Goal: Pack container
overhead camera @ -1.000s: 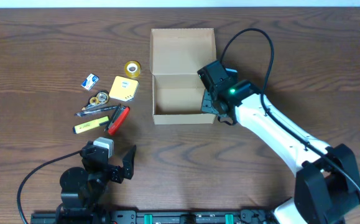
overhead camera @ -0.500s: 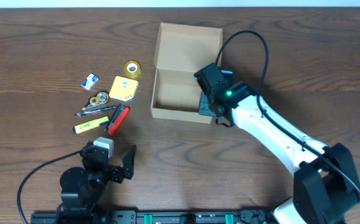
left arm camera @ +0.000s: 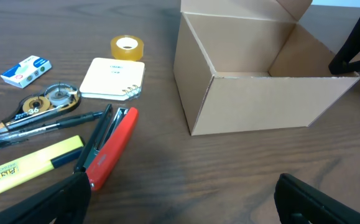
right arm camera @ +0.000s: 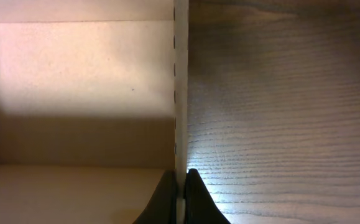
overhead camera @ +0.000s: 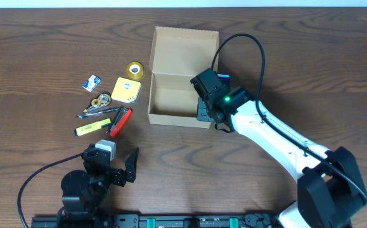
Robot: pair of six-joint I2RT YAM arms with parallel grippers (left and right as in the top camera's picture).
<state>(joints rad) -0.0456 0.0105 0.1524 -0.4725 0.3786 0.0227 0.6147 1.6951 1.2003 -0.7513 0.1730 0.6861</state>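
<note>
Right claw [right arm camera: 180,186] tight on container [overhead camera: 182,45] wall

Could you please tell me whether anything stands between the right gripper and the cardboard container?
Nothing visible does. The right gripper is shut on the container itself, pinching its right-hand wall, with one finger inside the box and the other outside it over the table.

Matt tan cardboard container [overhead camera: 178,50], dark grained wood table [overhead camera: 284,57]
</note>
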